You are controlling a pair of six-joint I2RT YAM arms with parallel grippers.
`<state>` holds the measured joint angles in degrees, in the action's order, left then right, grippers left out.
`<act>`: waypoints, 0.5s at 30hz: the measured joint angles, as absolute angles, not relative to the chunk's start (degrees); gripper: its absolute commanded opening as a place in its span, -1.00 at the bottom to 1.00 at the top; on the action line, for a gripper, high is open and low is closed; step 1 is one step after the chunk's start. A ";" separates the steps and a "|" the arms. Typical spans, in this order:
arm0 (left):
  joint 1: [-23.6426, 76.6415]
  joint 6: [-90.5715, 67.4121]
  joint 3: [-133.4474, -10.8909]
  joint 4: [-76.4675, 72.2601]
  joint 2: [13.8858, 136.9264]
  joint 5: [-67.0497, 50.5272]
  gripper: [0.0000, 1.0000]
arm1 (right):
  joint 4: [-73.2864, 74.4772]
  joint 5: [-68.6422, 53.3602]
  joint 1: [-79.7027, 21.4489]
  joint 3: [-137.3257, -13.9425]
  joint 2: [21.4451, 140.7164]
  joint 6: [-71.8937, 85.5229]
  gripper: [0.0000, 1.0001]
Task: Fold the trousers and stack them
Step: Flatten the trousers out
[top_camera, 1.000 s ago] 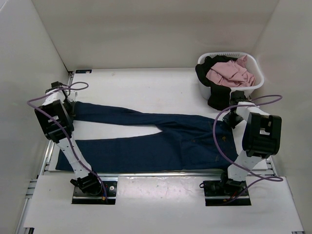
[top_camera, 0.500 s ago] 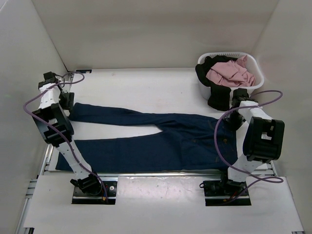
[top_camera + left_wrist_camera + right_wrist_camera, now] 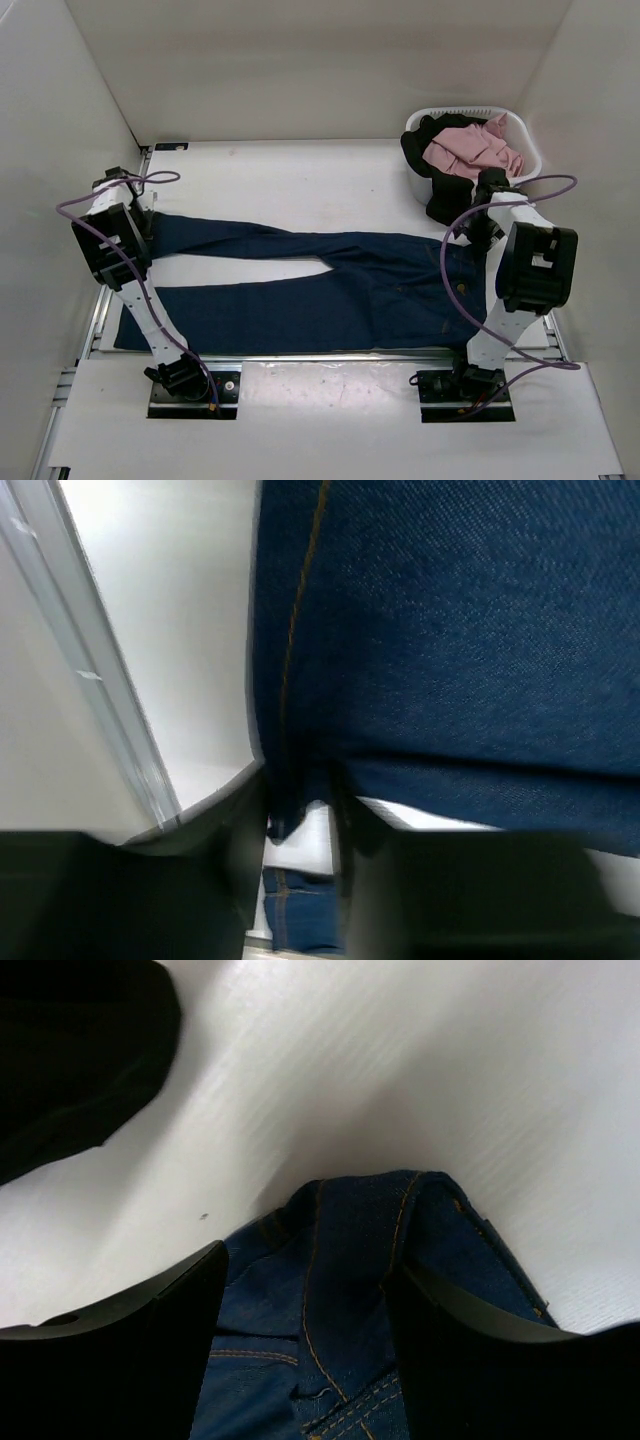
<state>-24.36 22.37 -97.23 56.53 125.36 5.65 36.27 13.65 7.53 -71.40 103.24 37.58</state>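
- Since a second ago your right arm has pushed farther toward 1 o'clock, closer to the basket (image 3: 528, 166). Your left arm is back down at the far leg's hem after lifting away. The jeans (image 3: 330, 285) have not shifted.
- The jeans are one pair in dark navy denim with a fine twill weave and tan stitching. They lie flat across the table (image 3: 300, 180), waist at 3 o'clock and both legs running toward 9.
- The right gripper (image 3: 308, 1260) is spread wide, straddling a bunched corner of the waistband.
- The left gripper (image 3: 298, 810) has the hem's seamed edge between its fingers. You cannot tell whether they pinch it.
- The one white basket, slotted plastic, holds two garments: a black one (image 3: 445, 200) spilling over the rim and a crumpled pink one (image 3: 470, 150).
- The near leg runs along the table's 6 o'clock edge, and a metal rail sits just beside the hem at 9. White tabletop shows between the jeans and the back wall at 12.
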 measured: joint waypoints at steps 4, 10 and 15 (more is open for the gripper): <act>-24.36 22.63 -96.97 56.73 125.38 5.34 -0.72 | 38.04 14.11 7.94 -71.48 103.81 38.41 0.34; -24.36 22.63 -96.92 56.69 125.05 5.13 -0.72 | 41.98 16.38 9.54 -72.03 92.55 38.09 0.29; -24.36 22.61 -96.84 56.73 122.80 5.13 -0.72 | 40.71 15.35 10.07 -73.49 83.26 39.90 0.29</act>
